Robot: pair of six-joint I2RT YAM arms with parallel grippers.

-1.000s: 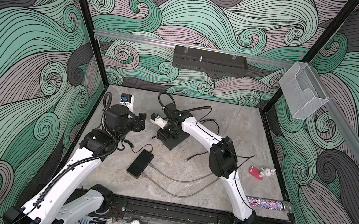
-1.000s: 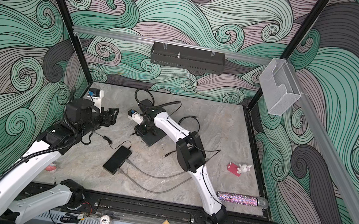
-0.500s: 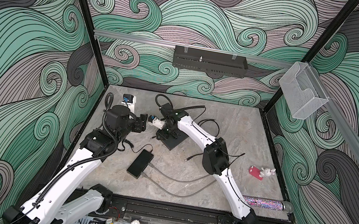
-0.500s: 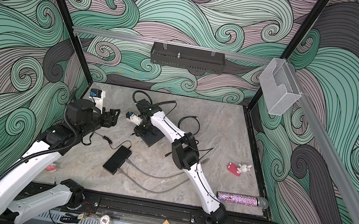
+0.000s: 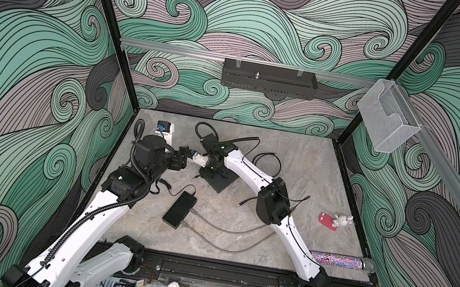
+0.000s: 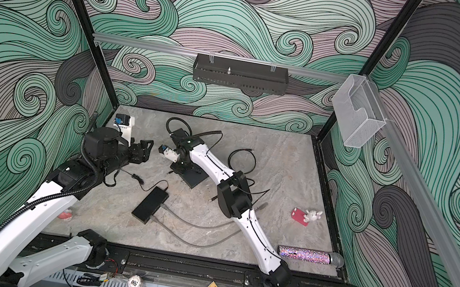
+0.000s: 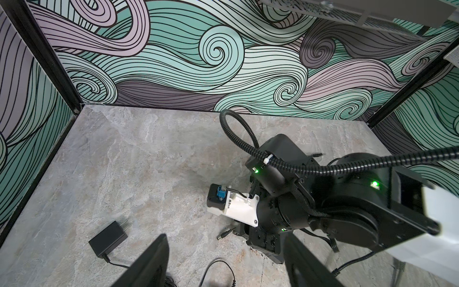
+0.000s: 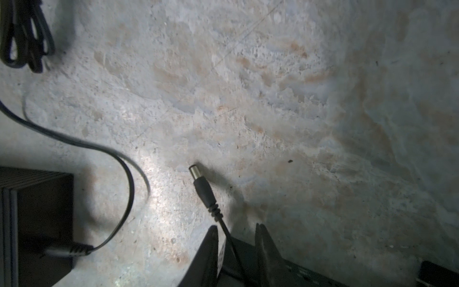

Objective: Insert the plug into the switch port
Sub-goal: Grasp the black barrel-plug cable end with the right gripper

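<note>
Well — black plug (image 8: 202, 188), silver tip

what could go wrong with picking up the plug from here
1. The right gripper straddles the thin cable behind the plug, not the plug body. Gripped there, the plug may droop or swivel and be hard to aim.
2. The open left gripper hovers close to the right arm, so the two could bump.

Left arm (image 5: 96, 216) wore white shells between black joints | right arm (image 5: 246, 170) matched it | black ribbed conduit (image 7: 323, 170) ran over both | green lights (image 7: 374, 184) glowed on joint housings | left gripper (image 7: 226, 236) had black, wedge-shaped fingers
</note>
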